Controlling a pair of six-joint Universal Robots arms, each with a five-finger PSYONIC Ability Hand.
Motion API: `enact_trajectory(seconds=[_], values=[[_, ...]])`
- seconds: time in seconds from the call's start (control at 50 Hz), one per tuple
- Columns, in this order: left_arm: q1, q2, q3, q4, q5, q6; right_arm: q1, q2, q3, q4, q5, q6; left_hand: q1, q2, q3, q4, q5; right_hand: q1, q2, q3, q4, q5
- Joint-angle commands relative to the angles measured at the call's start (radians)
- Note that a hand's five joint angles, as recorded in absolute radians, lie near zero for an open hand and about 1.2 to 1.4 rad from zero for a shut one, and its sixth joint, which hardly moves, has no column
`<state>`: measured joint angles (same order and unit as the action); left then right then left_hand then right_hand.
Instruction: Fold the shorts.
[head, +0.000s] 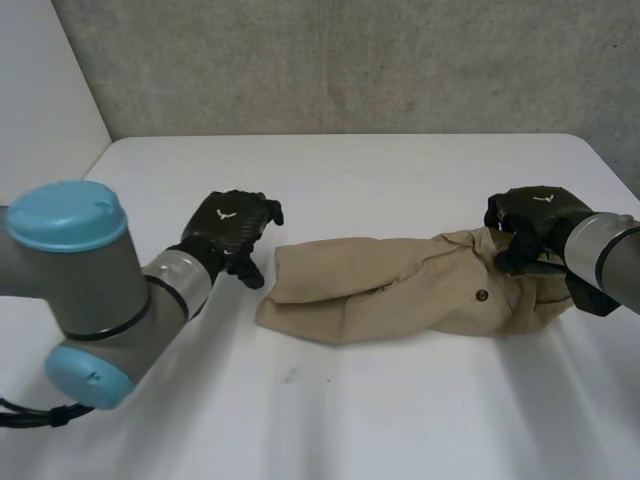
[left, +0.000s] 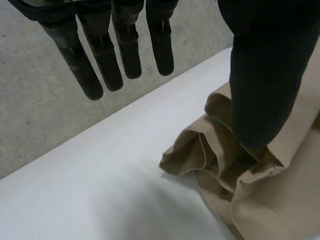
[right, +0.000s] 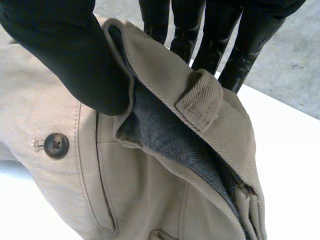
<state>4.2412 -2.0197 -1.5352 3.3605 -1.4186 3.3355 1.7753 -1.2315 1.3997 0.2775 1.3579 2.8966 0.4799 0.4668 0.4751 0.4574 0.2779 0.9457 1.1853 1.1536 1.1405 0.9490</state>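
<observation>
Nearest to the head camera you have the left arm (head: 85, 290), its grey joint and blue cap at about 8 o'clock. At its end the left hand (head: 232, 235) hangs over the table (head: 350, 420) with fingers (left: 100, 60) straight and spread, holding nothing; its thumb stands over the crumpled hem, and I cannot tell if it touches. The shorts (head: 400, 290) lie across the middle of the table, beige and loosely bunched, with the long axis from 9 o'clock to 3 o'clock: leg hems at the 9 o'clock end, waistband at the 3 o'clock end. From the left hand the hem end is just beside, toward 4 o'clock. The right hand (head: 535, 225) is at the 3 o'clock end and has the waistband pinched between thumb and fingers, next to the belt loop (right: 200, 100) and close to the button (right: 56, 145). I judge that the fold must go along this long axis, one end travelling toward the other; your right hand has its end, while the left must first come down on the hem to hold it.
</observation>
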Motion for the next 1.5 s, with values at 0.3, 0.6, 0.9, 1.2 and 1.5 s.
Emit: enact_trajectory(seconds=[0.3,0.6,0.9,1.2,1.5], values=[[-0.121,-0.283,0.317,-0.089,-0.019,0.001,0.055,0.053,-0.036,-0.012,-0.005,-0.29,0.916,0.929,0.921,0.939,0.944,0.451,0.211,0.243,0.256,0.273],[-0.029,-0.024,0.57,0.348,-0.35,0.059,0.161,-0.043,-0.226,-0.916,0.199,-0.312,0.916,0.93,0.921,0.939,0.944,0.451,0.211,0.243,0.256,0.273],[0.006,0.05,0.193,0.355,-0.339,0.055,0.159,-0.008,-0.056,-0.654,0.091,-0.205,0.916,0.93,0.921,0.939,0.944,0.451,0.211,0.243,0.256,0.273],[0.02,0.015,-0.072,0.211,-0.332,0.042,0.15,-0.011,0.182,-0.258,-0.06,-0.211,0.916,0.93,0.921,0.939,0.944,0.451,0.211,0.243,0.256,0.273],[0.101,0.203,-0.054,0.175,-0.303,0.036,0.125,-0.18,-0.022,0.17,-0.152,0.004,0.916,0.93,0.921,0.939,0.944,0.451,0.211,0.243,0.256,0.273]])
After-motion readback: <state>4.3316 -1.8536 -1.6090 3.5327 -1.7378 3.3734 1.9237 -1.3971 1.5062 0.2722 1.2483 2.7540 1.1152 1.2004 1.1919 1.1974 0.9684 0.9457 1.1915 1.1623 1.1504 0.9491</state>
